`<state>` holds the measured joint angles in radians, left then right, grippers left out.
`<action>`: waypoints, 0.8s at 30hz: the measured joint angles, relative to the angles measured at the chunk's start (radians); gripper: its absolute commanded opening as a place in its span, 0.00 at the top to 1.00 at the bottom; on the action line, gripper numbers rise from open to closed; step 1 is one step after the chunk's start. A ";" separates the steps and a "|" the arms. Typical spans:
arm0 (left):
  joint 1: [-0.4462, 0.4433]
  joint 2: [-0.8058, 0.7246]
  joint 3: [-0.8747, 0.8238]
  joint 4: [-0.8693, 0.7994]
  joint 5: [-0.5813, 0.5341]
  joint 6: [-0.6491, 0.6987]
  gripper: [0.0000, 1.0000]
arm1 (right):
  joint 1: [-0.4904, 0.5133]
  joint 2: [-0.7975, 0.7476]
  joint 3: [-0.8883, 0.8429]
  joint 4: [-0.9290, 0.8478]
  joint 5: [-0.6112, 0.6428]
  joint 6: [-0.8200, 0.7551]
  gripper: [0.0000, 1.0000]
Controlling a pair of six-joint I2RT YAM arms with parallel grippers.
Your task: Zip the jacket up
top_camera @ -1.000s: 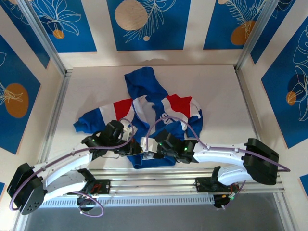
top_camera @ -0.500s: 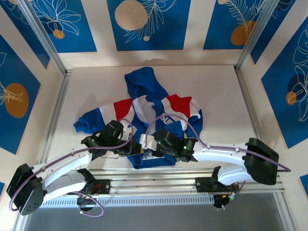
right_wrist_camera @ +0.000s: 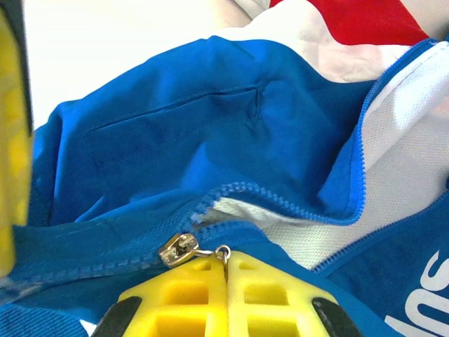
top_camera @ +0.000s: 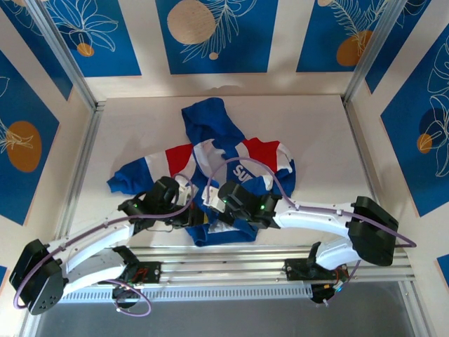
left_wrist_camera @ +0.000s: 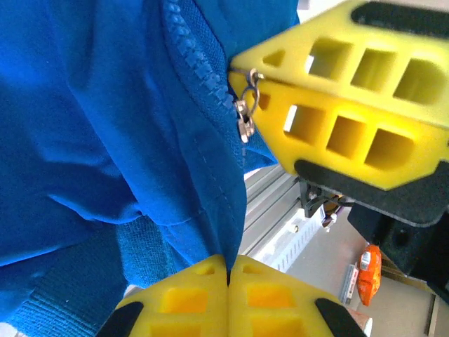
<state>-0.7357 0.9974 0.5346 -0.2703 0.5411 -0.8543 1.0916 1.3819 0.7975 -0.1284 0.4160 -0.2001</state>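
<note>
At lower centre, pinching zipper pull [right_wrist_camera: 184,249] in closed right end effector [right_wrist_camera: 226,265], anchoring hem of jacket [left_wrist_camera: 91,126] in closed left end effector [left_wrist_camera: 228,263]; zipping barely begun, needing steady collarward pulling.

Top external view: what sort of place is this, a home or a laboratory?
Probably a robot test cell, not a home: aluminium frame posts hold printed wall panels around a white table, and two arms are bolted to a rail before the jacket.
</note>
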 measured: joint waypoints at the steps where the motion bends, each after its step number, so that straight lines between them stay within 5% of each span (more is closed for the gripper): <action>1: 0.001 -0.005 -0.002 0.000 -0.003 0.000 1.00 | -0.005 0.004 0.006 -0.005 0.000 0.007 1.00; 24: 0.001 -0.080 -0.072 0.001 -0.021 -0.004 1.00 | -0.128 0.108 0.119 -0.065 -0.024 0.031 1.00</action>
<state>-0.7349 0.9169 0.4625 -0.2695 0.5201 -0.8581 0.9634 1.4902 0.9169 -0.1936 0.3923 -0.1696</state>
